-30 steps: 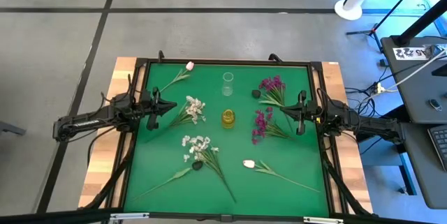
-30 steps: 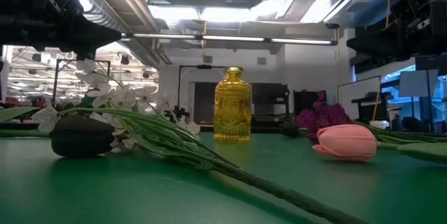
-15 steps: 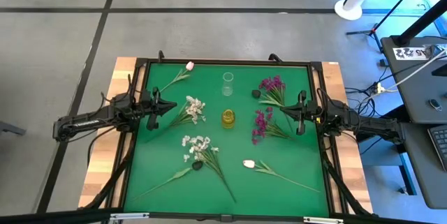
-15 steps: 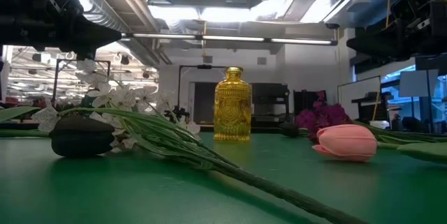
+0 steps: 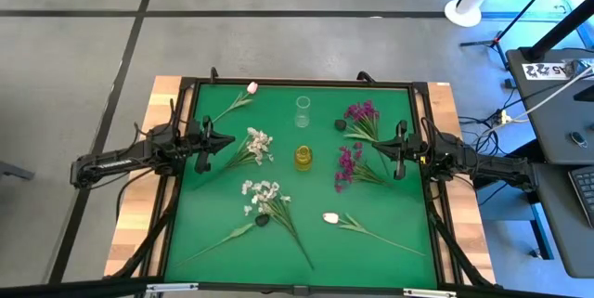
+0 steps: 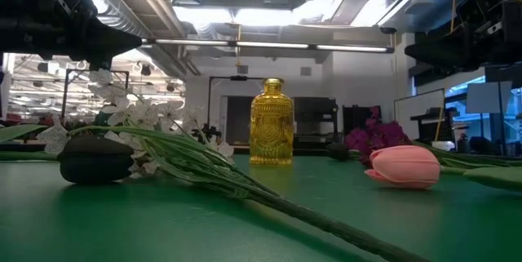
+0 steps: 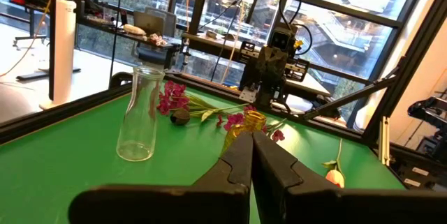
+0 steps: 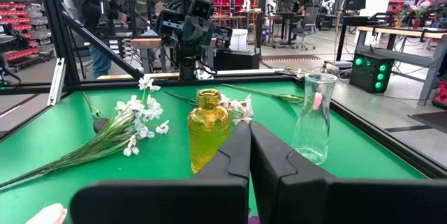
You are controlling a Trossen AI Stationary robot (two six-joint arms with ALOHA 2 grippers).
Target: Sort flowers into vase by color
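A yellow glass vase point(image 5: 303, 157) stands at the middle of the green table; a clear glass vase point(image 5: 303, 110) stands behind it toward the far edge. Two white sprays point(image 5: 257, 146) point(image 5: 263, 192) lie left of centre. Two magenta clusters point(image 5: 361, 115) point(image 5: 349, 165) lie right of centre. One pink bud point(image 5: 251, 87) lies at the far edge, another point(image 5: 330, 217) near the front. My left gripper point(image 5: 229, 140) hovers shut at the left side, by the upper white spray. My right gripper point(image 5: 376, 149) hovers shut at the right side, by the magenta cluster.
A raised black frame point(image 5: 297, 83) rims the green mat. Small dark lumps lie by the stems, one near the front white spray point(image 5: 263, 220), one by the far magenta cluster point(image 5: 340, 123). People stand beyond the table in the right wrist view point(image 8: 89, 15).
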